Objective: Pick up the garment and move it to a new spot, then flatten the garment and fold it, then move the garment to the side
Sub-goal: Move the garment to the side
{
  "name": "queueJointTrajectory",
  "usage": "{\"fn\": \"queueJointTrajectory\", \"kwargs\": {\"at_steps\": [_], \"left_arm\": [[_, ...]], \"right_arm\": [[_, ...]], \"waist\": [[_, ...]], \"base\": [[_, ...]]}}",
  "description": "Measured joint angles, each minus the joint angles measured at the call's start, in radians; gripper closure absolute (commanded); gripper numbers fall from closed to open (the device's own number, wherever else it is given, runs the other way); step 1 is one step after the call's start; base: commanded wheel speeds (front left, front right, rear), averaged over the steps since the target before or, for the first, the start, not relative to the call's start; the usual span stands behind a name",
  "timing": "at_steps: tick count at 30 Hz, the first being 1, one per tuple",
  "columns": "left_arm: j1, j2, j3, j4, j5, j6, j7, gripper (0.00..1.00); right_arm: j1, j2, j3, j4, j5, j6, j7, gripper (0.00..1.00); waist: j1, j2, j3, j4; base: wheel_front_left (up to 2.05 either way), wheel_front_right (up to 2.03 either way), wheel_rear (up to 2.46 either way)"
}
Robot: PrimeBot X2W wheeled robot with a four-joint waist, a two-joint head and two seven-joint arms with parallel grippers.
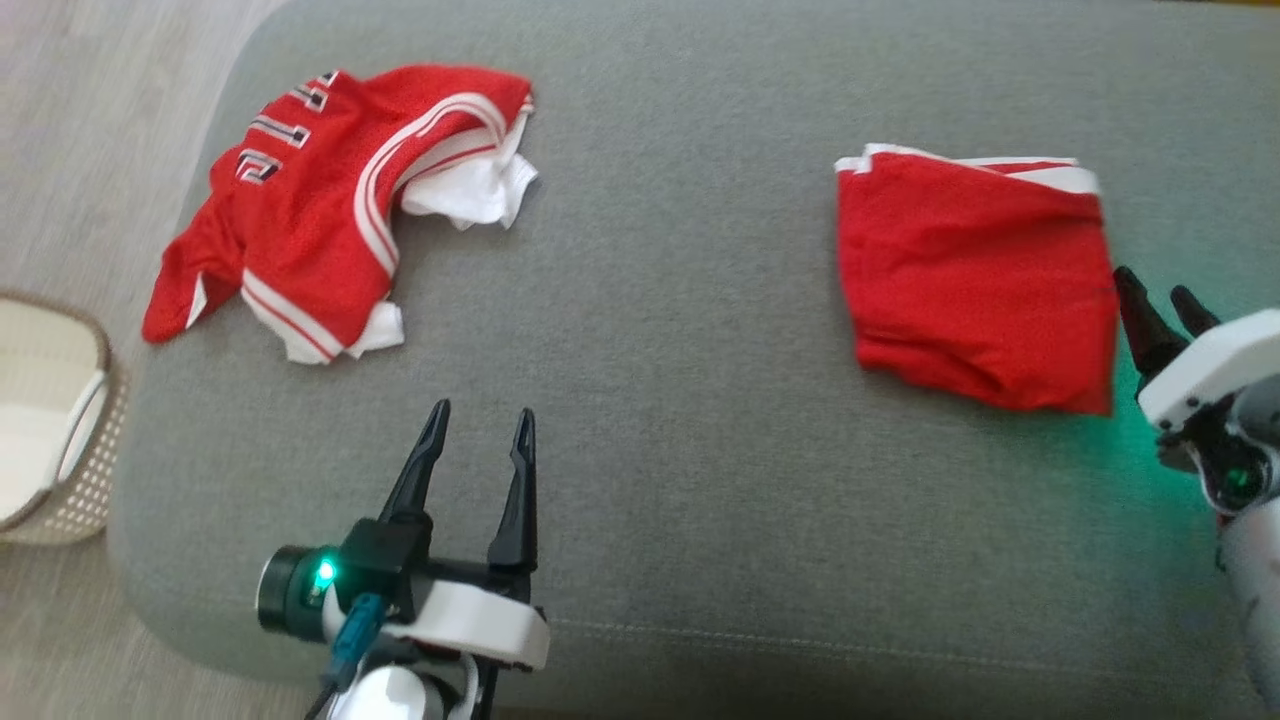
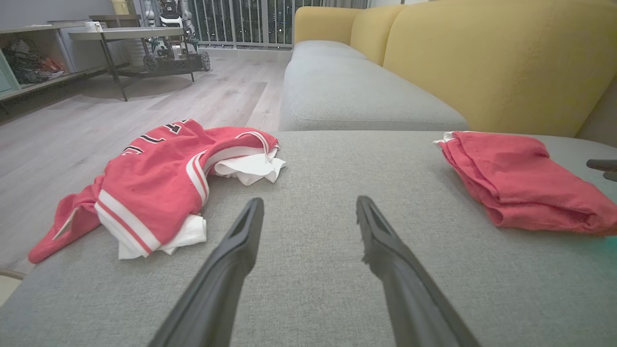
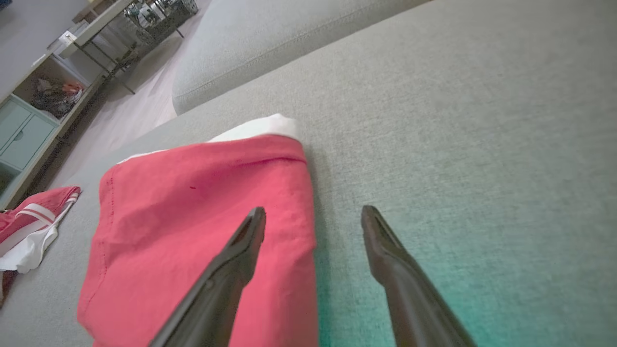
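Observation:
A crumpled red jersey (image 1: 300, 215) with white trim and dark lettering lies at the far left of the grey cushion (image 1: 650, 300); it also appears in the left wrist view (image 2: 149, 188). On the right rests a folded red garment (image 1: 975, 275) (image 2: 520, 180) (image 3: 202, 226) with a white edge. My left gripper (image 1: 482, 410) (image 2: 309, 201) hovers open over bare cushion near the front edge, holding nothing. My right gripper (image 1: 1150, 282) (image 3: 313, 211) is open just right of the folded garment, one finger over its edge, gripping nothing.
A woven basket (image 1: 50, 420) with a white lining stands on the wooden floor off the cushion's left end. A yellow sofa back (image 2: 482, 53) rises behind the cushion. A table (image 2: 125, 36) and shelves stand farther off.

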Motion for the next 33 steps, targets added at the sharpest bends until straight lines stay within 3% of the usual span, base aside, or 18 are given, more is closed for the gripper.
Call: {"fn": "queueJointTrajectory", "kwargs": {"at_steps": [6,7,8,9,16,33], "left_arm": [[-0.019,0.0,-0.015,0.009,-0.009,0.003,0.0,0.0],[-0.021,0.0,-0.018,0.01,-0.009,0.003,0.0,0.0],[-0.021,0.0,-0.019,0.01,-0.009,0.003,0.0,0.0],[-0.021,0.0,-0.02,0.011,-0.009,0.004,0.0,0.0],[-0.026,0.0,-0.016,0.009,-0.009,0.013,0.0,0.0],[-0.051,-0.001,0.018,0.01,0.02,-0.014,0.0,0.0]], "right_arm": [[-0.04,-0.004,0.049,0.06,0.056,0.0,0.061,0.0],[-0.043,-0.007,0.067,0.067,0.064,0.0,0.076,0.54],[-0.043,-0.01,0.081,0.068,0.071,0.0,0.08,0.93],[-0.045,-0.013,0.091,0.068,0.076,0.0,0.08,1.0],[-0.066,-0.056,0.173,0.059,0.099,0.0,0.05,1.0],[-0.067,-0.21,0.24,-0.018,0.115,0.0,-0.011,1.0]], "waist": [[0.0,0.0,0.027,0.02],[0.0,0.0,0.031,0.022],[0.0,0.0,0.033,0.024],[0.0,0.0,0.034,0.024],[0.0,0.0,0.043,-0.016],[0.0,0.0,0.064,-0.221]], "base": [[0.0,0.0,0.0],[0.0,0.0,0.0],[0.0,0.0,0.0],[0.0,0.0,0.0],[0.0,0.0,0.0],[0.0,0.0,0.0]]}}
